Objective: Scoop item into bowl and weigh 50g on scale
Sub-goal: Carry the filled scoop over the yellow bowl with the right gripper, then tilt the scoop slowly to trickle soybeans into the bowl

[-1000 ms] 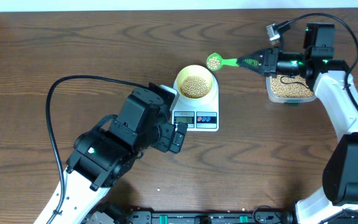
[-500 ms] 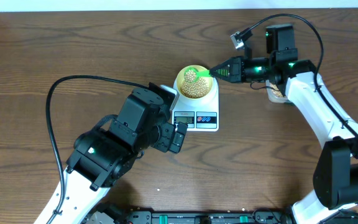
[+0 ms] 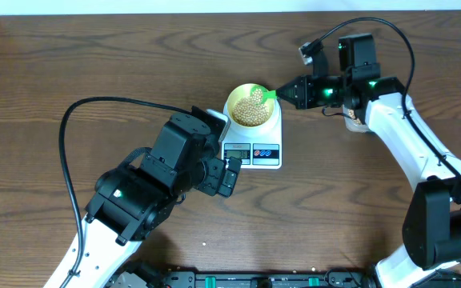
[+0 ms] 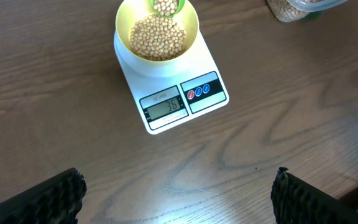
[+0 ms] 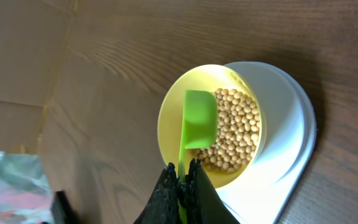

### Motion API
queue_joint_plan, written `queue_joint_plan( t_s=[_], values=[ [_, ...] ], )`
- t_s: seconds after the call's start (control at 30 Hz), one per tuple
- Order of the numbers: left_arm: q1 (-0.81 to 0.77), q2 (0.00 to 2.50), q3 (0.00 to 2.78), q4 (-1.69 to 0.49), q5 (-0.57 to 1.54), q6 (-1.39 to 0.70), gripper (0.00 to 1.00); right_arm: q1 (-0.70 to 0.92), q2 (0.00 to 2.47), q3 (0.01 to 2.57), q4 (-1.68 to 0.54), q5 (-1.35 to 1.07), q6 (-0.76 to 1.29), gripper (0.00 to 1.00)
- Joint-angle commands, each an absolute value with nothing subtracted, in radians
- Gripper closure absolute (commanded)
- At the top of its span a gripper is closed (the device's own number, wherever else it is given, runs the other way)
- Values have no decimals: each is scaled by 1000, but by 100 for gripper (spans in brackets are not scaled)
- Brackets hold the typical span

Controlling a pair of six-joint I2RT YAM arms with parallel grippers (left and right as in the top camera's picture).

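In the overhead view the right arm (image 3: 406,144) covers most of the clear rounded plastic container (image 3: 352,122), and we cannot read the grey display (image 3: 237,152) of the white rounded-rectangular digital scale (image 3: 272,138) there. From the left wrist, the top edge cuts off that container and all but the scoop end of the green plastic measuring spoon (image 4: 181,7); the left gripper (image 4: 176,193) shows only two black fingertips (image 4: 55,199) at the bottom edge. From the right wrist, the spoon's handle vanishes between the fingers of the right gripper (image 5: 180,186), the bottom edge cuts the scale, and we cannot identify a blurred shape (image 5: 8,180) at lower left
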State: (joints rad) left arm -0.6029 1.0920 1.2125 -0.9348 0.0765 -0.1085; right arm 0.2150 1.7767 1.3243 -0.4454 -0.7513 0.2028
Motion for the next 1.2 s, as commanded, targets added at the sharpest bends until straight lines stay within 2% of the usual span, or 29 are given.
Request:
queue_joint_plan(
  t_s=[0.0,0.8,1.17],
  values=[
    [-599,1090,1233,-935,79,-114,2,236,1786,1320,-446,-709,142,99],
    [-599,1090,1233,-935,79,-114,2,296,1784,1328,-464,-627,-77,99],
    [-599,1090,1233,-935,79,-114,2,295,1784,1345,-466,-620,-110,99]
  ],
)
